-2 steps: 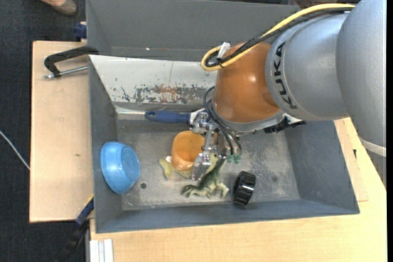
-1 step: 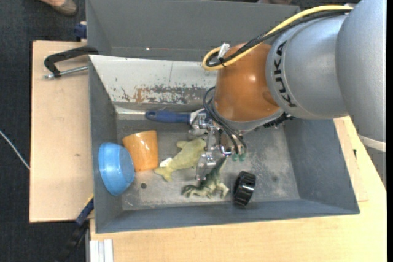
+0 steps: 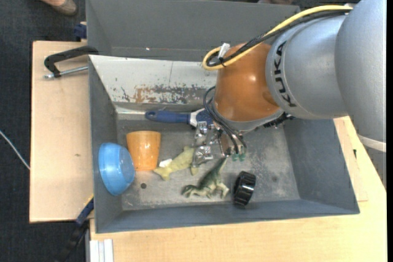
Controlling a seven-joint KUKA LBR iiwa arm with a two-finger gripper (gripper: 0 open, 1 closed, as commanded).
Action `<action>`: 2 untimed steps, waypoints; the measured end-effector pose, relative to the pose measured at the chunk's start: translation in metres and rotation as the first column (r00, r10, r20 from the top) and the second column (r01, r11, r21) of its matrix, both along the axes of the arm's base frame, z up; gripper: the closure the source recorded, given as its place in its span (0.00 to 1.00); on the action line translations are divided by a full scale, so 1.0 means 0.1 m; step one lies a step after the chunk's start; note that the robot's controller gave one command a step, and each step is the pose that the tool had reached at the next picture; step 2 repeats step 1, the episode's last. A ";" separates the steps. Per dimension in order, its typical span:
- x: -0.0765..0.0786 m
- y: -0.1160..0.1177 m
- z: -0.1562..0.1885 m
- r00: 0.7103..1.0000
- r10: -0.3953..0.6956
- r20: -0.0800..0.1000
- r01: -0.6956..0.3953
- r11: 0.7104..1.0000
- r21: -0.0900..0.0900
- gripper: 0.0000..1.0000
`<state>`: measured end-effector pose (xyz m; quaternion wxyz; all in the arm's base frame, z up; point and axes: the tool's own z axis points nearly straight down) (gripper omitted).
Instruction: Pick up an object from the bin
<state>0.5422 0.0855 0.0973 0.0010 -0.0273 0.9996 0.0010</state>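
Observation:
My gripper [image 3: 218,155] hangs low over the middle of the bin floor, under the orange wrist cover. Its two metal fingers stand apart, open, with nothing clamped between them. Just below them lies a green toy dinosaur [image 3: 207,186], its thin neck or tail reaching up towards the gap between the fingers. A pale yellow-green soft piece [image 3: 175,165] lies by the left finger. A black ribbed ring [image 3: 243,188] rests to the right of the dinosaur. A blue-handled tool [image 3: 169,116] lies behind the gripper along the back wall, partly hidden by it.
An orange cup [image 3: 144,149] lies on its side left of the gripper, and a blue bowl [image 3: 115,167] leans in the front left corner. The big silver arm covers the bin's right rear part. Bare floor shows to the right of the black ring.

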 end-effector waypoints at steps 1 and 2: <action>-0.20 -0.09 1.83 0.972 0.236 0.012 -0.236 0.972 -0.003 1.00; -0.20 -0.09 1.83 0.972 0.236 0.012 -0.236 0.972 -0.003 1.00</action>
